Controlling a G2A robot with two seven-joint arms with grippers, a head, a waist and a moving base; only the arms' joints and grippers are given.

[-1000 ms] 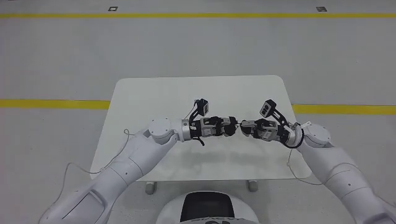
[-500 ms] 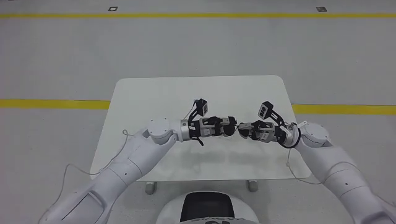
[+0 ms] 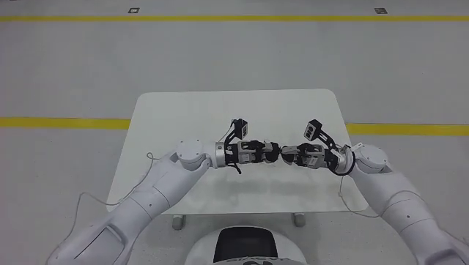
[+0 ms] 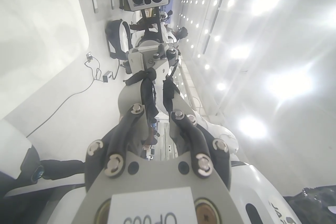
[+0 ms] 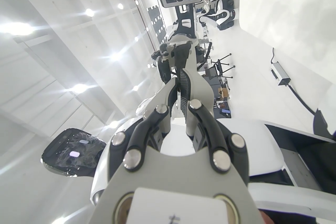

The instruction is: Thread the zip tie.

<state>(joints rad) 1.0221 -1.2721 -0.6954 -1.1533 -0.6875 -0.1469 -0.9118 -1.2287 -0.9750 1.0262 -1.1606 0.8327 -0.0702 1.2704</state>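
Observation:
Above the front part of the white table (image 3: 220, 111) my two grippers meet tip to tip. The left gripper (image 3: 272, 152) (image 4: 157, 83) comes in from the left. The right gripper (image 3: 287, 151) (image 5: 179, 80) comes in from the right. A thin black zip tie (image 3: 281, 152) runs across the short gap between them, and the right gripper is shut on one end while the left gripper is still closing. In the right wrist view the fingers (image 5: 185, 93) are pressed nearly together, with the left gripper (image 5: 176, 51) straight ahead. Most of the tie is hidden by the fingers.
Both forearms hang over the table's front half. Each wrist carries a raised camera block (image 3: 240, 127) (image 3: 314, 129). The table's back half is bare, and a grey floor with yellow lines (image 3: 234, 18) surrounds it.
The right gripper has moved left toward the left gripper, so the gap between the tips has closed. The left gripper has shifted slightly toward it.

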